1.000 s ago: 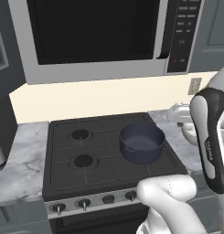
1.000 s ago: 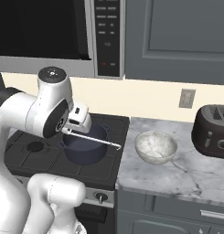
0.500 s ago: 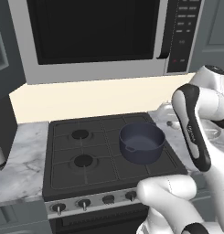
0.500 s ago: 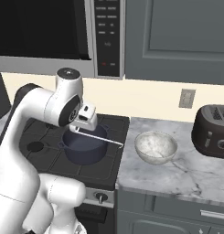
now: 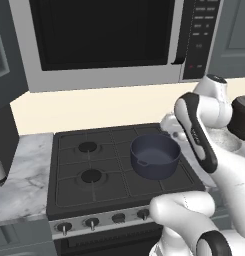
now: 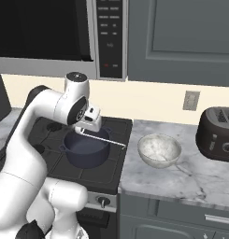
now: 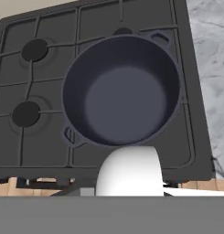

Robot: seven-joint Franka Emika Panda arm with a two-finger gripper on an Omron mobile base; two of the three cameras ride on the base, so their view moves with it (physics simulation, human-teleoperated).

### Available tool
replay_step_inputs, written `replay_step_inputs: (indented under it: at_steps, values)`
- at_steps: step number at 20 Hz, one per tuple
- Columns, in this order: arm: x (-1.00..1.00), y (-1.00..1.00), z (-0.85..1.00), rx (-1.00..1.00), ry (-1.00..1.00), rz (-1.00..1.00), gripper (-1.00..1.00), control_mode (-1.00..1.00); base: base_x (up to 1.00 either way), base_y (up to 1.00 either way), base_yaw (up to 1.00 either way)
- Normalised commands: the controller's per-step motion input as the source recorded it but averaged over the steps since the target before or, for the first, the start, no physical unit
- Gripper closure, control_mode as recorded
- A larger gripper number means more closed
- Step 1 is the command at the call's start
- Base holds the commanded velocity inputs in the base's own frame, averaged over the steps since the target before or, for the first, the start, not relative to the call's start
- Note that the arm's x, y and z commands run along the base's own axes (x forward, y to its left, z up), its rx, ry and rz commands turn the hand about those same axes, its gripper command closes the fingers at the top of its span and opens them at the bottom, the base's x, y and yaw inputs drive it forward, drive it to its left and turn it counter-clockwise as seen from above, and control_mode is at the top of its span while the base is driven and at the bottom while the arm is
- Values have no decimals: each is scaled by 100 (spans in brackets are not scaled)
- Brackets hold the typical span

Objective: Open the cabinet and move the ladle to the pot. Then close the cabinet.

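A dark blue pot (image 7: 122, 93) stands on the front right burner of the black stove (image 5: 89, 175); the same pot (image 5: 155, 156) (image 6: 85, 149) shows in both base views. My gripper (image 6: 87, 130) hangs just above the pot's rim, shut on the ladle (image 6: 109, 140), whose thin silver handle juts right toward the counter. In the hand view the ladle's white bowl (image 7: 129, 172) sits low over the pot's near edge and hides my fingertips. The dark grey cabinet (image 6: 181, 39) hangs up on the right; its door is shut.
A microwave (image 5: 109, 40) hangs above the stove. On the marble counter (image 6: 181, 182) right of the stove stand a glass bowl (image 6: 159, 150) and a dark toaster (image 6: 218, 135). A dark appliance (image 5: 3, 145) stands left of the stove.
The arm's elbow has swung up and in toward the stove. The gripper has moved in toward the pot with the ladle in it, and the handle has turned a little to the right.
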Motion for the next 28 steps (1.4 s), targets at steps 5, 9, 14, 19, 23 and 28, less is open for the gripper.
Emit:
replay_step_inputs:
  at_steps: [5,9,14,19,23,28]
  values:
    - [31,11,-35,0,0,0,100,-100,0,0,0]
    - [4,6,-29,0,0,0,100,-100,0,0,0]
    - [3,10,-30,0,0,0,100,-100,0,0,0]
    - [7,11,-24,0,0,0,100,-100,0,0,0]
    - [16,10,-16,0,0,0,100,-100,0,0,0]
    - [23,7,-15,0,0,0,100,-100,0,0,0]
